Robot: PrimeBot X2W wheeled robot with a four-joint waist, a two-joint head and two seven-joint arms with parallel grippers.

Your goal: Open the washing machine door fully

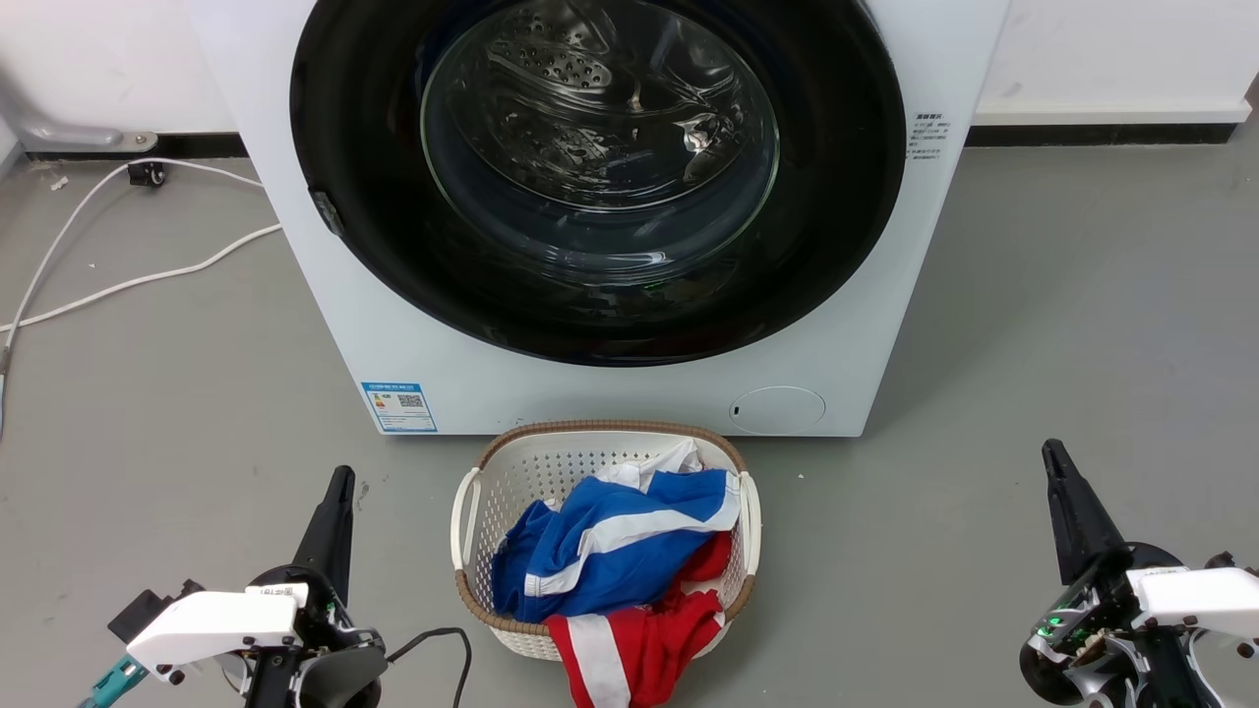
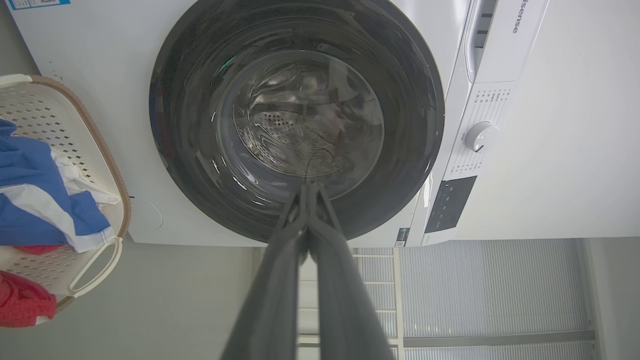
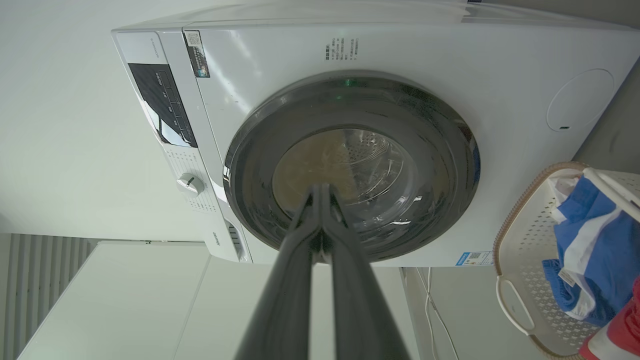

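Left gripper [image 1: 339, 489] at lower left of head frame, jaws pressed together, nothing between them. Right gripper [image 1: 1055, 462] at lower right, jaws likewise pressed together and empty. Both hang over the grey floor [image 1: 1033, 324], well apart from the machine.

Bottom centre, between them: white laundry basket [image 1: 536, 472] with a brown rim. It holds a blue-and-white garment [image 1: 610, 546] and a red one [image 1: 679, 624] that spills over the near edge. Basket's far rim is just beside the washing machine [image 1: 590, 398], white front, upper centre of frame. Blue label [image 1: 398, 406] low on its left, small round flap [image 1: 777, 409] low on its right.

Washing machine door [image 1: 846, 246] is shut, flush with the front, black ring spanning nearly the full width. Clear glass bowl [image 1: 600, 128] in the middle, perforated drum visible through it. Both wrist views look at the closed door, fingers tip to tip.

White cable [image 1: 148, 278] runs across the floor at left, near the wall [image 1: 1111, 49].
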